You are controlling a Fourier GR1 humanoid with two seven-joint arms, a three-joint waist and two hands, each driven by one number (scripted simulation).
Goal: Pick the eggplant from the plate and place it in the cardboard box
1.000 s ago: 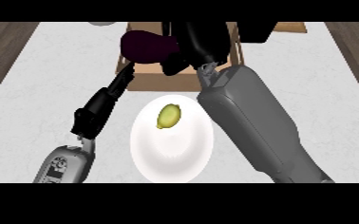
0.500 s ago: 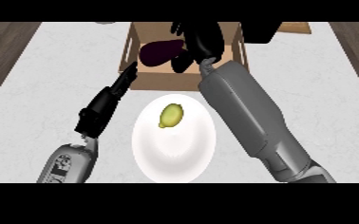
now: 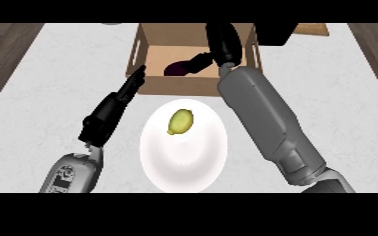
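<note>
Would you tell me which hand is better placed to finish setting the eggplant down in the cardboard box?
Right. The right hand already reaches into the cardboard box, beside the eggplant. The left hand lies outside the box, its straight fingers at the front corner.

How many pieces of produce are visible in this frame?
2. A yellow-green lemon lies on the round white plate; a dark purple eggplant sits inside the brown cardboard box, partly hidden by the right hand. More could be hidden.
</note>
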